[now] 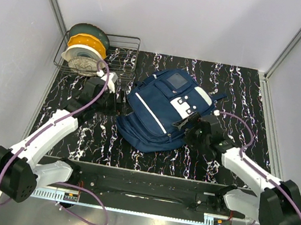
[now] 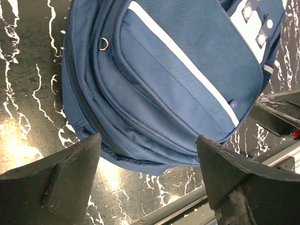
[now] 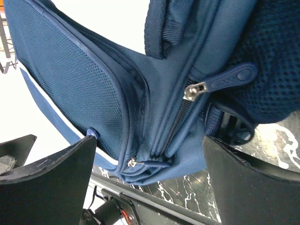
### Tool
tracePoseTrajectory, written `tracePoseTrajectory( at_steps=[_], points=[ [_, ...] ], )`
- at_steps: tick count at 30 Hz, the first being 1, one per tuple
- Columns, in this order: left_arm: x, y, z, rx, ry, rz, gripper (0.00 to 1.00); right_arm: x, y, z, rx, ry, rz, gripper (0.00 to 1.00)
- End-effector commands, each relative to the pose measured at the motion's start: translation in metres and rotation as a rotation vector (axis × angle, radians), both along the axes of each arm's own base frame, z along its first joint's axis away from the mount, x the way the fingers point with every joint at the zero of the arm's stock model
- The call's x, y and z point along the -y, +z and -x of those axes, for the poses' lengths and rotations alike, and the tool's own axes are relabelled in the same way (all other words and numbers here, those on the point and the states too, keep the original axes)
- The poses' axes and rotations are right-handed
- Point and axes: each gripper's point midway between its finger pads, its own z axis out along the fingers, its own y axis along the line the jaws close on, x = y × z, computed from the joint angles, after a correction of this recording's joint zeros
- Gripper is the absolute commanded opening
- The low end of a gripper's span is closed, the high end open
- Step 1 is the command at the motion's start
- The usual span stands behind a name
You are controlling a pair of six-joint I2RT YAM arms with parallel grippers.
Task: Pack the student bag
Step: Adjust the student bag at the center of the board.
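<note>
The student bag (image 1: pixel 160 108) is a navy blue backpack with white stripes and a grey square patch. It lies flat on the black marbled table, zipped shut. My left gripper (image 1: pixel 118 102) is open and empty just left of the bag; the left wrist view shows the bag's front pocket (image 2: pixel 178 79) beyond its fingers. My right gripper (image 1: pixel 185 127) is open at the bag's right side. The right wrist view shows the bag's side seam and zips (image 3: pixel 164 126) between its fingers, with a metal zip pull (image 3: pixel 194 90) and a blue rubber tab (image 3: pixel 232 77) above.
A wire basket (image 1: pixel 100 52) at the back left holds dishes, dark green, yellow (image 1: pixel 87 39) and white (image 1: pixel 81 58). Grey walls close in the table on three sides. A black rail (image 1: pixel 144 183) runs along the near edge between the arm bases.
</note>
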Motion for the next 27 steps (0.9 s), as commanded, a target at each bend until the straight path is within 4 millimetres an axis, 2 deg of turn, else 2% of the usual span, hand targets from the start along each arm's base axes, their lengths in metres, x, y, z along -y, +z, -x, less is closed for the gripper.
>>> tracePoseTrajectory(
  at_steps=[1, 2, 4, 5, 6, 9, 11, 12, 16, 21, 26, 27],
  points=[
    [-0.011, 0.015, -0.007, 0.059, 0.036, -0.045, 0.87, -0.011, 0.007, -0.018, 0.010, -0.057, 0.001, 1.00],
    [-0.011, 0.016, -0.007, 0.064, 0.037, -0.045, 0.87, -0.012, -0.003, -0.020, -0.012, -0.059, 0.015, 1.00],
    [-0.012, 0.018, -0.006, 0.068, 0.035, -0.052, 0.87, -0.015, -0.007, -0.025, 0.003, -0.047, 0.022, 0.98],
    [-0.013, 0.020, -0.006, 0.073, 0.035, -0.052, 0.87, -0.010, -0.011, -0.029, 0.015, -0.065, 0.052, 0.90],
    [-0.014, 0.022, -0.006, 0.078, 0.038, -0.055, 0.87, 0.000, -0.018, -0.032, 0.027, -0.106, 0.094, 0.73],
    [-0.018, 0.023, -0.002, 0.082, 0.042, -0.070, 0.87, 0.013, -0.011, -0.042, 0.108, -0.130, 0.095, 0.44],
    [-0.021, 0.022, 0.002, 0.085, 0.051, -0.078, 0.87, 0.019, -0.008, -0.046, 0.135, -0.114, 0.099, 0.34],
    [-0.023, 0.019, 0.002, 0.081, 0.059, -0.084, 0.87, 0.018, -0.006, -0.045, 0.141, -0.096, 0.100, 0.24],
    [-0.024, 0.010, 0.002, 0.062, 0.068, -0.086, 0.87, 0.019, -0.010, -0.041, 0.146, -0.019, 0.147, 0.01],
    [-0.022, 0.014, -0.001, 0.063, 0.060, -0.086, 0.87, 0.024, -0.018, -0.033, 0.151, 0.077, 0.196, 0.00],
    [-0.027, 0.018, 0.000, 0.090, 0.070, -0.106, 0.88, 0.060, -0.023, -0.029, 0.133, 0.189, 0.501, 0.00],
    [-0.028, 0.018, -0.001, 0.093, 0.070, -0.113, 0.88, 0.075, -0.023, -0.027, 0.097, 0.170, 0.582, 0.00]
  ],
)
